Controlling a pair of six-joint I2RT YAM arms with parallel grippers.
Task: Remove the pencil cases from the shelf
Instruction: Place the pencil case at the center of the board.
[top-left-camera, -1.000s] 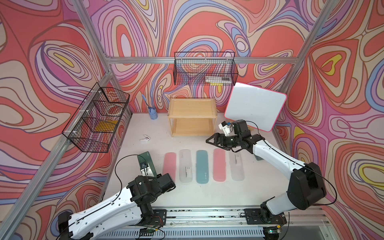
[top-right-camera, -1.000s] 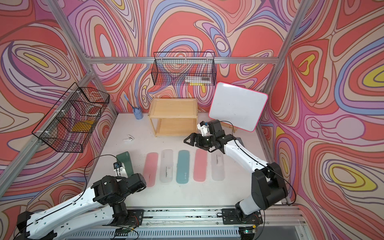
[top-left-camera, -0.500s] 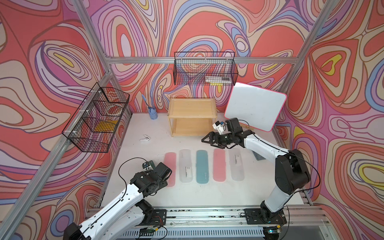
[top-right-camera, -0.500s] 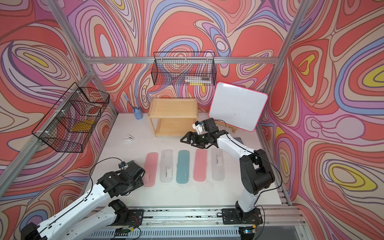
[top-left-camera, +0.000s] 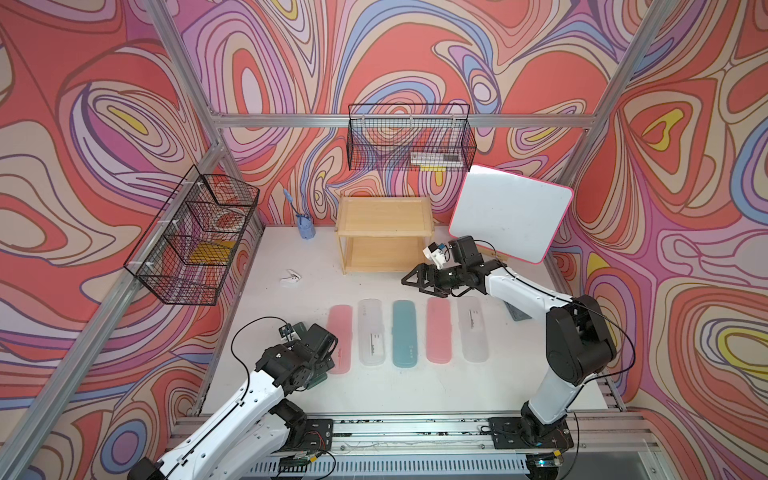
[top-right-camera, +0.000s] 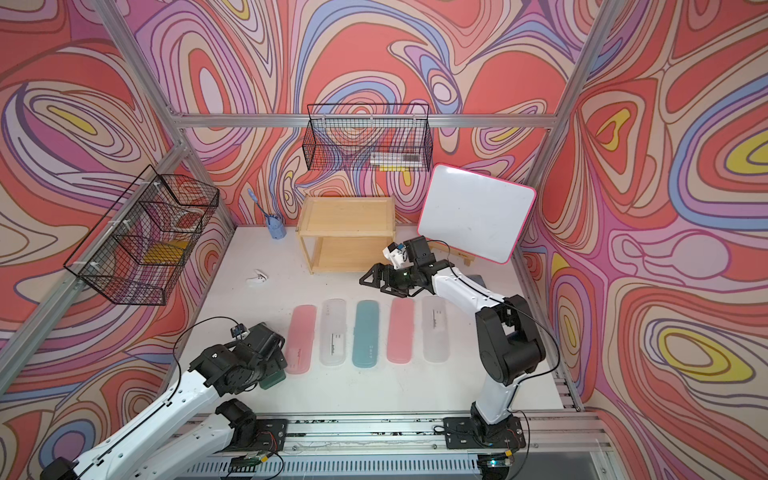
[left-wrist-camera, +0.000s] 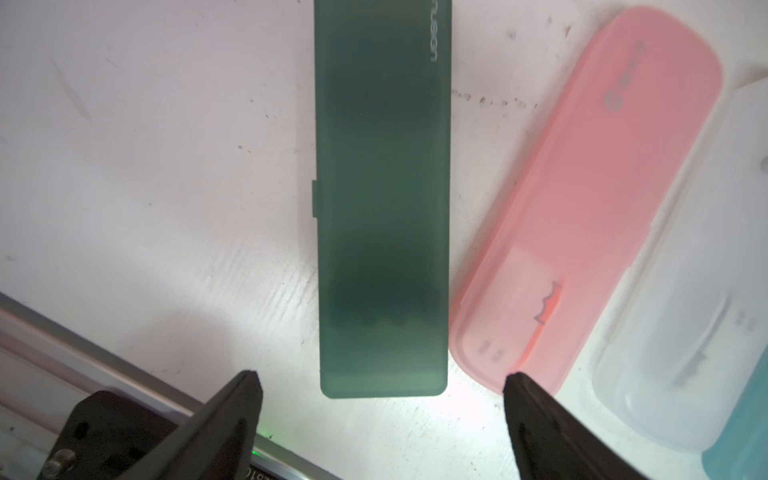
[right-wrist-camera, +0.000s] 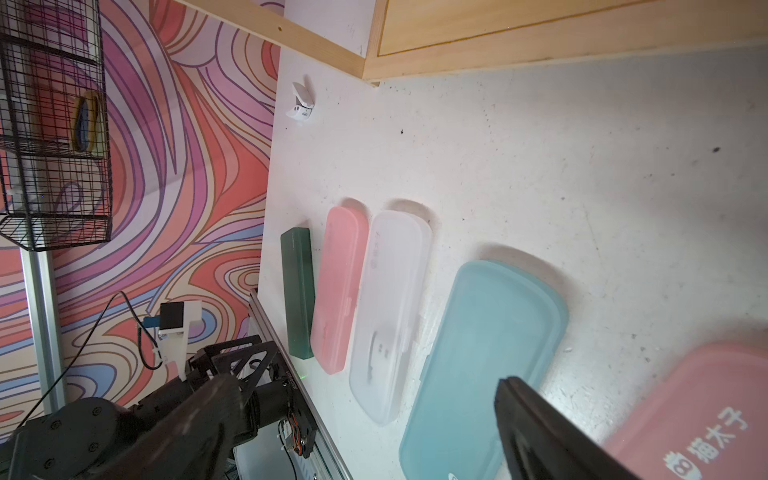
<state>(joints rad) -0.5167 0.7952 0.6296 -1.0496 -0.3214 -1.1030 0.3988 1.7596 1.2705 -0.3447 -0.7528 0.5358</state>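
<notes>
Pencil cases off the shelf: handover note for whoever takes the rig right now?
Left pincer: open, empty, tips at the end of the dark green pencil case, flat on the table.
Right pincer: open, empty, above the table before the shelf.
Beside it in a row: pink case, whitish case, teal case, second pink case, second whitish case.
Done: both shelf tiers look empty.
To do: nothing seen; retract arms, probably.

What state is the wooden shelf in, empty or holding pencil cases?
Empty, as far as shows: both trays of the shelf show bare wood, and six pencil cases lie on the table.
</notes>
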